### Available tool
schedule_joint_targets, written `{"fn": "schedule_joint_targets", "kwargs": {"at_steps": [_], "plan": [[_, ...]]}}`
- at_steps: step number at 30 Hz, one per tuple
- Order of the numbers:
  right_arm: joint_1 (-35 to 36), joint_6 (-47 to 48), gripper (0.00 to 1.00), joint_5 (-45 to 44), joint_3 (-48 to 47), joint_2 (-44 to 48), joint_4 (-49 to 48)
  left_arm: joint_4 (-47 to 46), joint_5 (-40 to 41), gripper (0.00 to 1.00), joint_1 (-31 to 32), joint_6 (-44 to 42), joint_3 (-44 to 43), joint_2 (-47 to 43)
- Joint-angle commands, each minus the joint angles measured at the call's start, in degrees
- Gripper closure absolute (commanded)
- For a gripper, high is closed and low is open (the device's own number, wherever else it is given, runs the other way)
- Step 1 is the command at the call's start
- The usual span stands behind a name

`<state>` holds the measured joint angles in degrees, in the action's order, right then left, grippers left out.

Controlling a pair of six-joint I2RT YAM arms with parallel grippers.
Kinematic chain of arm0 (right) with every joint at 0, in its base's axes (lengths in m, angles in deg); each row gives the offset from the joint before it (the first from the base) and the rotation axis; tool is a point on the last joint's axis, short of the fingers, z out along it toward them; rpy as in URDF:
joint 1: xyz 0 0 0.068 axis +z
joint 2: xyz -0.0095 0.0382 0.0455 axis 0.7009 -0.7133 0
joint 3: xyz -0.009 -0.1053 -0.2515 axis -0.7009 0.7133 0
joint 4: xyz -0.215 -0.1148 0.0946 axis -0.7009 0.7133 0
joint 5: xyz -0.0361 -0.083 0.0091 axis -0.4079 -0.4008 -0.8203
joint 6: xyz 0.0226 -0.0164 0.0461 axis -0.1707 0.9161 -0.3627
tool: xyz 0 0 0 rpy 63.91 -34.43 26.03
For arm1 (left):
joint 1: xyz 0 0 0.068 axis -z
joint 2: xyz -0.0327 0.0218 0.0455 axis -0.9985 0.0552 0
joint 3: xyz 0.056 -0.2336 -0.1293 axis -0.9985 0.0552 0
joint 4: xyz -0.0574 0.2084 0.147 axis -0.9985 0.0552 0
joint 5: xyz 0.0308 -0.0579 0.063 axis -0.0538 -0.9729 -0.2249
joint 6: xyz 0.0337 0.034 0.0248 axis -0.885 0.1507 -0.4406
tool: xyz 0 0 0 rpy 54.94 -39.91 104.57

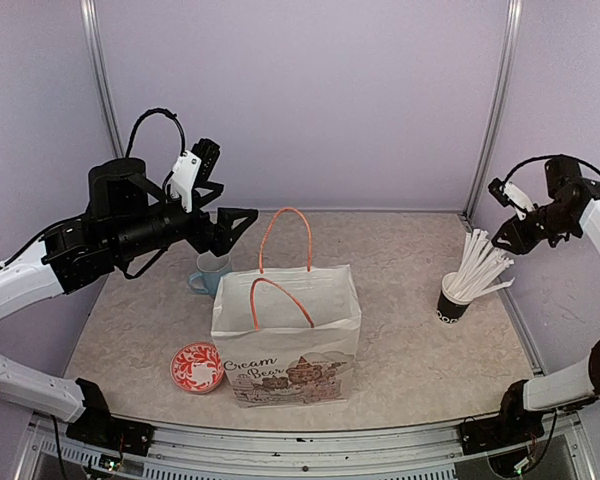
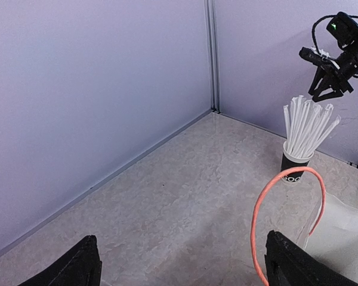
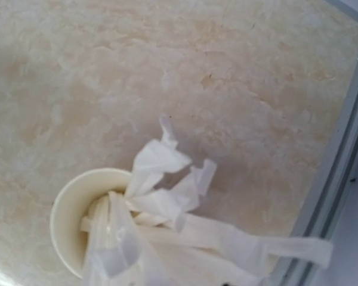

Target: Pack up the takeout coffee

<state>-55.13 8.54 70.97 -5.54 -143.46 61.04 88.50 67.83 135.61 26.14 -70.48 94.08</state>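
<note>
- A white paper bag (image 1: 285,335) with orange loop handles and a printed front is seen standing upright, mouth open, on the beige marbled table (image 1: 410,370)
- The takeout coffee, a small black paper cup with a black lid, is not made out in any view; whether it sits inside the white paper bag cannot be told, as the bag's inside is not shown
- The left gripper (image 1: 238,228) is held in the air above and behind the bag's left side, pointed towards the right; its black fingers (image 2: 77,267) are spread wide with nothing between them
- One orange handle (image 2: 259,217) of the bag is caught at the lower right of the left wrist view
- The right gripper (image 1: 507,238) is held in the air well to the right of the bag, over a black paper cup (image 1: 452,302) filled with white paper-wrapped straws (image 3: 167,196); its fingers are slightly parted
- A light blue handled ceramic mug (image 1: 209,272) is seen just behind the bag's left rear corner, partly hidden by it
- A round red dish (image 1: 197,367) with a white pattern is laid flat just beside the bag's front left corner
</note>
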Motion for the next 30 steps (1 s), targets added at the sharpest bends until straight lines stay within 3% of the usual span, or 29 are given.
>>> {"fn": "schedule_joint_targets", "kwargs": {"at_steps": [1,10,13,21,30], "plan": [[-0.34,-0.70,0.75,0.48,1.03,1.86,1.03,-1.52,-0.98,0.07,-0.43,-0.65,0.64,-0.68],[-0.27,-0.61,0.86,2.20,1.92,2.19,-0.70,-1.51,-1.31,0.07,-0.44,-0.41,0.99,-1.11],[-0.32,-0.25,1.00,3.20,1.50,1.42,-0.34,-1.51,-1.49,0.07,-0.48,-0.48,1.00,-1.15],[-0.31,1.40,1.00,5.61,-4.52,4.45,3.19,-1.98,-0.80,0.07,-0.60,-0.92,1.09,-0.74],[-0.29,6.11,1.00,11.93,-16.81,8.54,10.26,-3.00,-6.27,0.07,-3.81,0.29,-0.50,1.96]]}}
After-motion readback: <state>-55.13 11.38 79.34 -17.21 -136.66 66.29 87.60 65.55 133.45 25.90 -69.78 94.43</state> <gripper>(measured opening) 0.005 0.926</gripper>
